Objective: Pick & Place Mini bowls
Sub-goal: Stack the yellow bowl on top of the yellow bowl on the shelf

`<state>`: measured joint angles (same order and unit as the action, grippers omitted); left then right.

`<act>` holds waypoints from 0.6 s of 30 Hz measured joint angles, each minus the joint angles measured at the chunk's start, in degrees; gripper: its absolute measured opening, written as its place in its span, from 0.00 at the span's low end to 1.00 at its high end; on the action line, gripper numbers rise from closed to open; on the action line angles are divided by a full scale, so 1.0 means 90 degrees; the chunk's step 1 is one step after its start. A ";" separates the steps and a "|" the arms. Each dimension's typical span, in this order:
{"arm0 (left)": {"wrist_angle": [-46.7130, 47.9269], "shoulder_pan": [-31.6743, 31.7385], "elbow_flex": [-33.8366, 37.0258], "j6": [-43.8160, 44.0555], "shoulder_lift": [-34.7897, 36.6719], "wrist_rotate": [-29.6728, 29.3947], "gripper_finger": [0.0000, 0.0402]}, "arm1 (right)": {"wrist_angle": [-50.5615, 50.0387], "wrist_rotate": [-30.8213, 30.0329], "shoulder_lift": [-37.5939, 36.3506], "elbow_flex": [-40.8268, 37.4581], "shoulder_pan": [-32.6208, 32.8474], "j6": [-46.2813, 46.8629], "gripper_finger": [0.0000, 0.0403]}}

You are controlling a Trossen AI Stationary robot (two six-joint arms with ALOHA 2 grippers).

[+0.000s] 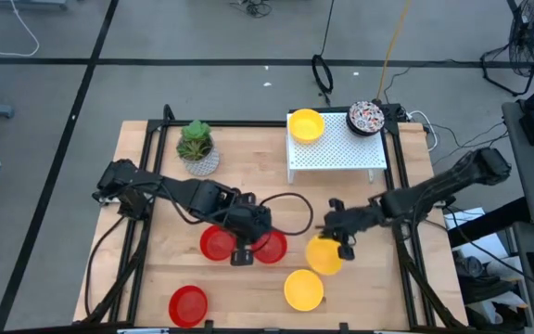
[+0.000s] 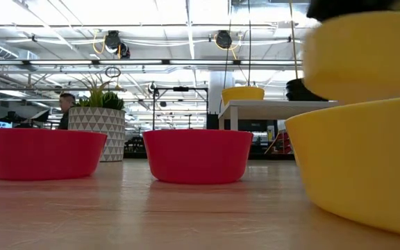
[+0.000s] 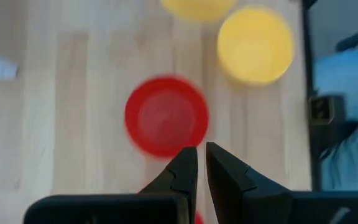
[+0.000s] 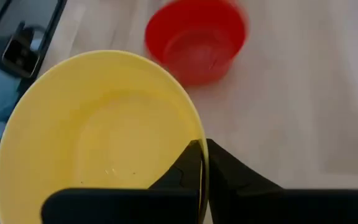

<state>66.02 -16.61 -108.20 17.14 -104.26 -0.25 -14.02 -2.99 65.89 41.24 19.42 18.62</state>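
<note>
My right gripper (image 4: pixel 202 152) is shut on a yellow mini bowl (image 1: pixel 324 255) (image 4: pixel 98 130), which shows lifted at the upper right of the low view (image 2: pixel 363 55). A second yellow bowl (image 1: pixel 303 289) (image 2: pixel 367 160) rests on the table nearer the front edge. My left gripper (image 1: pixel 242 250) (image 3: pixel 201 158) hovers shut and empty above the gap between two red bowls (image 1: pixel 216 243) (image 1: pixel 272 246). A third red bowl (image 1: pixel 188 305) sits at the front left. A yellow bowl (image 1: pixel 306 125) and a speckled bowl (image 1: pixel 365 117) stand on the white rack (image 1: pixel 336 153). My right gripper pinches the yellow bowl's rim (image 4: pixel 194 134) on the side facing the arm, one finger (image 4: pixel 179 177) inside the bowl and the other (image 4: pixel 235 180) outside. The fingers come from the table's right, slanting down. The bowl hangs mouth up, clear of the table.
A green plant in a patterned pot (image 1: pixel 197 147) (image 2: pixel 97 125) stands at the far left. The white rack (image 2: pixel 276 105) takes up the far right of the table. A black cable (image 1: pixel 290 209) loops over the table's middle. Bare wood lies along the near edge.
</note>
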 joint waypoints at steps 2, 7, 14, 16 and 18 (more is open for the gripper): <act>0.0342 0.0011 0.0000 0.0070 -0.0001 -0.0001 0.09 | -0.0366 -0.0063 -0.0046 0.0390 -0.0286 -0.0352 0.00; 0.0780 0.0002 0.0000 0.0046 -0.0001 -0.0003 0.09 | -0.1349 -0.0789 -0.0005 0.1504 -0.1105 -0.1016 0.00; 0.1590 0.0039 0.0002 -0.0001 0.0261 -0.1125 0.09 | -0.1704 -0.1017 0.0063 0.2523 -0.2918 -0.1663 0.00; 0.1752 0.0066 0.0002 0.0090 0.0501 -0.1410 0.09 | -0.1709 -0.1001 0.0064 0.2697 -0.3539 -0.1771 0.00; 0.1720 0.0104 0.0002 0.0115 0.0791 -0.1548 0.09 | -0.1631 -0.1001 0.0063 0.2816 -0.4155 -0.1815 0.00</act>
<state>81.49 -15.68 -108.18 18.17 -97.14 -14.19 -28.70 -12.00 66.46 66.58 -17.98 2.29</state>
